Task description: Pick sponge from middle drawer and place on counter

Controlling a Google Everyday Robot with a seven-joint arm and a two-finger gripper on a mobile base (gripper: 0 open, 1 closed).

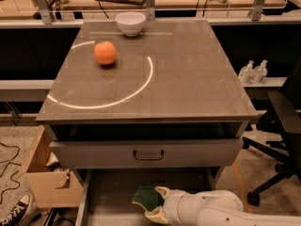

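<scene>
The sponge (pixel 145 197), with its dark green face showing, sits tilted between the two pale fingers (pixel 162 191) of my gripper (pixel 155 204), over the grey floor of the open middle drawer (pixel 110 197) at the bottom of the view. The gripper is closed on the sponge, and my white arm reaches in from the lower right. The counter (pixel 188 74), grey-brown with a white arc line, lies above and beyond the drawer. The drawer's front part is cut off by the frame's bottom edge.
An orange fruit (pixel 105 52) and a white bowl (pixel 130 22) stand on the counter's far left. A closed drawer front with a dark handle (pixel 148 154) is just above the open drawer. There is a cardboard box (pixel 47 185) on the left, and a black chair (pixel 282 121) and bottles (pixel 254 72) on the right.
</scene>
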